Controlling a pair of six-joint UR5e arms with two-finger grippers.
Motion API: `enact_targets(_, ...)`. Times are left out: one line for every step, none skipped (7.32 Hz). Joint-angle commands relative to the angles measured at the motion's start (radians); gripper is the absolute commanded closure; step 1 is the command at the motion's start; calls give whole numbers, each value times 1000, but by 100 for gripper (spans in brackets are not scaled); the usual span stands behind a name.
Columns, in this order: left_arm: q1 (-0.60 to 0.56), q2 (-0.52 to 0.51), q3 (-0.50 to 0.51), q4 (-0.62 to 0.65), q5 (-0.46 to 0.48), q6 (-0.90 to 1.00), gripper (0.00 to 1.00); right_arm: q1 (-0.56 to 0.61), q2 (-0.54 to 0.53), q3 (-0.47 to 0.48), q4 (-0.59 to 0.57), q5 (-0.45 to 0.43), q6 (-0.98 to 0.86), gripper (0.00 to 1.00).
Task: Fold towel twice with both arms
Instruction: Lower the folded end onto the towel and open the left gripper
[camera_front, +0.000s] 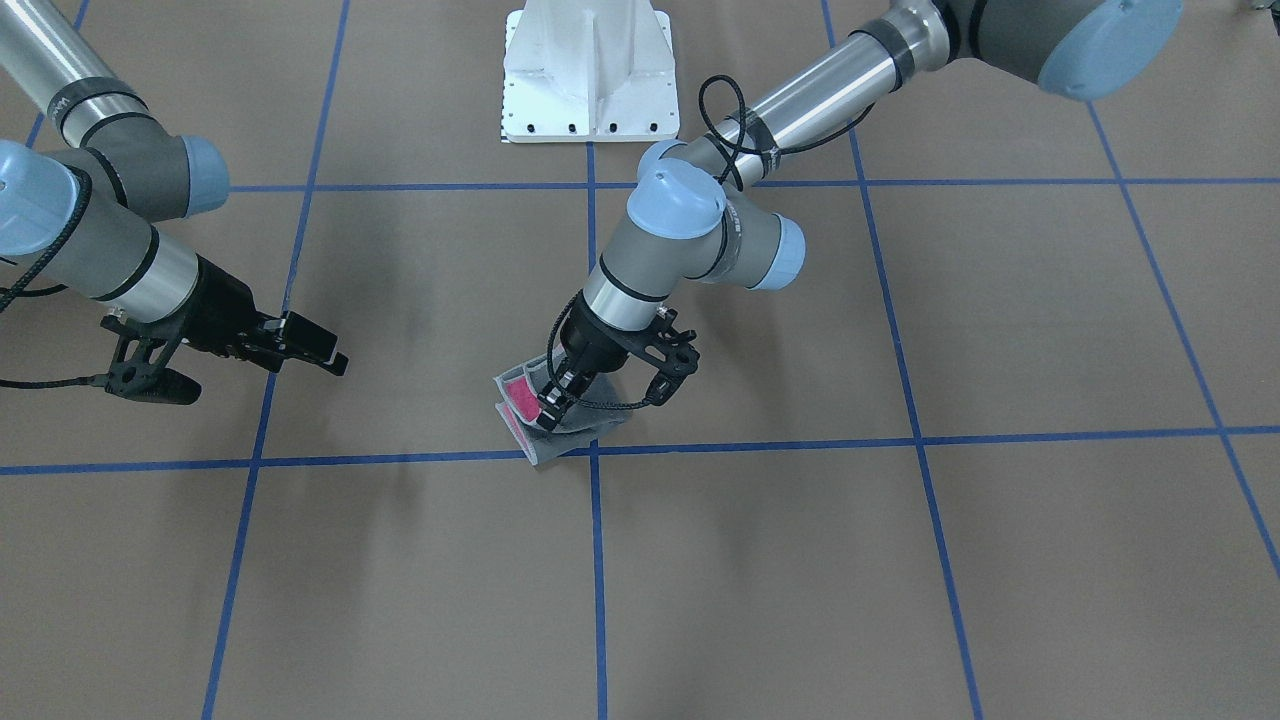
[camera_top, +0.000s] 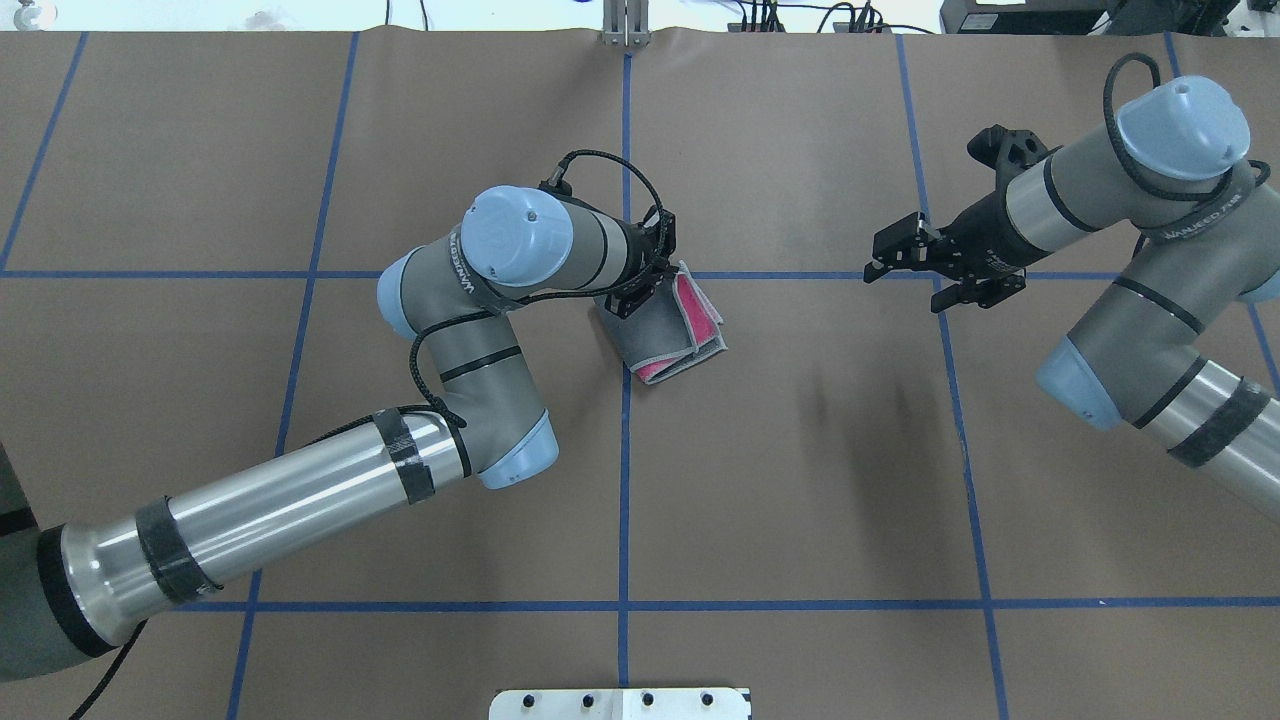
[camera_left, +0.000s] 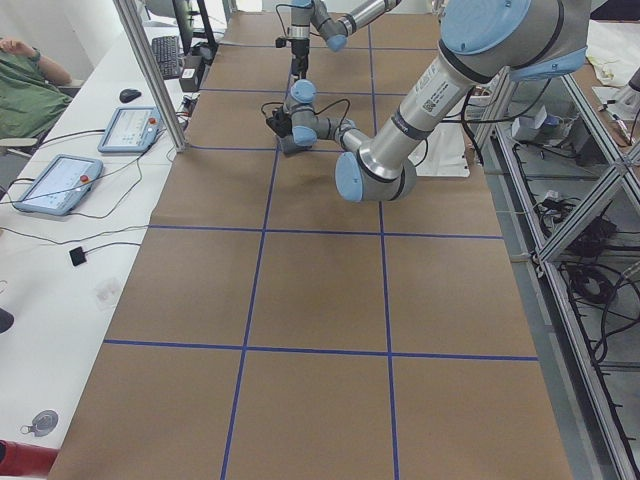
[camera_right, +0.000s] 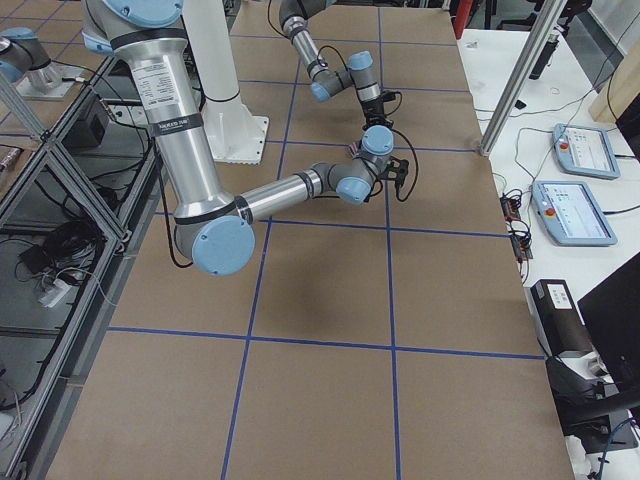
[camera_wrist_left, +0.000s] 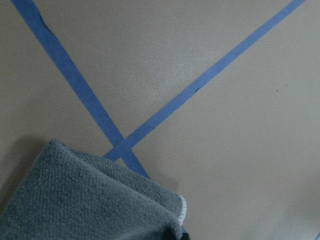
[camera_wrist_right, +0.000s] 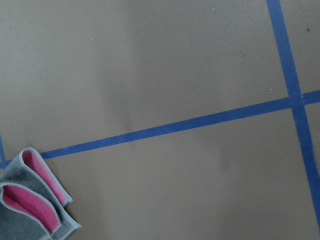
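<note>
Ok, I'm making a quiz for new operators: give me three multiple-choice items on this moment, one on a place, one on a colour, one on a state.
1. Where is the towel? A) at the middle tape crossing B) off in a corner C) held high in the air
2. What colour shows between its grey folds? A) yellow B) pink C) green
3. What does the right gripper hold? A) the towel B) a cup C) nothing
1 A, it lies beside the crossing; 2 B, pink layers show; 3 C, it hangs apart while the left gripper is on the cloth.
</note>
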Motion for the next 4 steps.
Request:
enact_targets(3, -36, 51, -1, 43, -27, 100, -1, -1, 0, 0, 0, 2, 0)
enact_targets(3, -60, 83, -1, 45, -27, 71, -1, -1, 1, 2, 0, 2, 0)
enact_targets(4, -60, 87, -11, 47, -27, 34, -1, 0, 3, 2, 0, 3, 0)
enact_targets(6, -65, 93, -11, 74, -27, 1, -1, 0, 5, 2, 0, 5, 0)
